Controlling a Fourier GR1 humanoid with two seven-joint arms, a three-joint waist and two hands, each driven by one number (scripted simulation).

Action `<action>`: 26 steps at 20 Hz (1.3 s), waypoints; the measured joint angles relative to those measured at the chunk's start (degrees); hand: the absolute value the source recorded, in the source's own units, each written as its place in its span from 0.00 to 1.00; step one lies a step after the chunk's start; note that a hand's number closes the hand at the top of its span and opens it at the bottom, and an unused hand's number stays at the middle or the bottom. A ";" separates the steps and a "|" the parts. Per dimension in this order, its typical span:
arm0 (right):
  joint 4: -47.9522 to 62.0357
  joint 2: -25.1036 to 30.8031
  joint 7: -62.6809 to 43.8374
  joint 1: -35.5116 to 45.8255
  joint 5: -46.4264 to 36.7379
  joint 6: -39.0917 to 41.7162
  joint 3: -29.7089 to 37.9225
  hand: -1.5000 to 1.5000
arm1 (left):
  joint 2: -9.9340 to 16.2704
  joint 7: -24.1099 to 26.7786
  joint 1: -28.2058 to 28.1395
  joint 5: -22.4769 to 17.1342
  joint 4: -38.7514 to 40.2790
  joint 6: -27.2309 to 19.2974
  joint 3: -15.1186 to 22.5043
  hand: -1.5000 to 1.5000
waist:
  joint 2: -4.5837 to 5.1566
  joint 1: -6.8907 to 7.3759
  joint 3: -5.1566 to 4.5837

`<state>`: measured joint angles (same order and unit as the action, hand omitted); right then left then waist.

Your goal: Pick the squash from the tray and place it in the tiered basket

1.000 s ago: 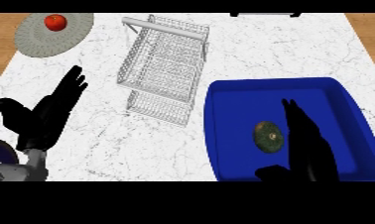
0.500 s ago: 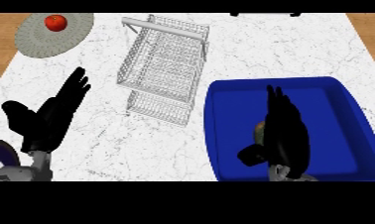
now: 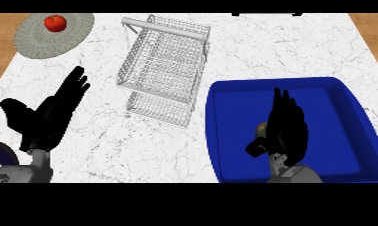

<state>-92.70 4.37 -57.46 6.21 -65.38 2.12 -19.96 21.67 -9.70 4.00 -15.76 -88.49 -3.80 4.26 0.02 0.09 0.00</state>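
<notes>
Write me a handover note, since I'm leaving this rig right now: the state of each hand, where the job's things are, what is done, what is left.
Right hand: over the blue tray, covering most of the squash; whether its fingers have closed on it cannot be told.
Left hand: open, resting at the view's lower left over the counter.
Squash: in the tray, only a sliver showing.
Tiered basket: left of the tray; no squash in it.
Done: nothing placed yet.
Left: grasp, lift, carry to the basket, release.
</notes>
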 measured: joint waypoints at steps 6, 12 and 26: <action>0.94 1.35 2.18 -1.51 -2.65 -2.18 2.26 0.00 | -2.87 -0.88 -0.36 3.13 -1.31 -0.19 -0.17 0.50 | -0.05 -0.06 0.00; 2.96 -0.26 3.22 -2.02 -1.82 -0.68 3.48 1.00 | -3.49 -1.54 -1.14 3.64 -1.83 2.13 -2.46 0.50 | -0.14 -0.01 -0.06; 5.11 7.49 16.98 -2.42 2.92 6.36 3.37 1.00 | -4.50 -2.15 -0.78 4.64 -2.05 3.87 -4.52 0.50 | -0.56 0.03 -0.39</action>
<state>-87.59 11.87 -40.48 3.79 -62.47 8.49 -16.59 17.16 -11.85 3.22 -11.12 -90.54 0.07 -0.26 -0.54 0.12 -0.39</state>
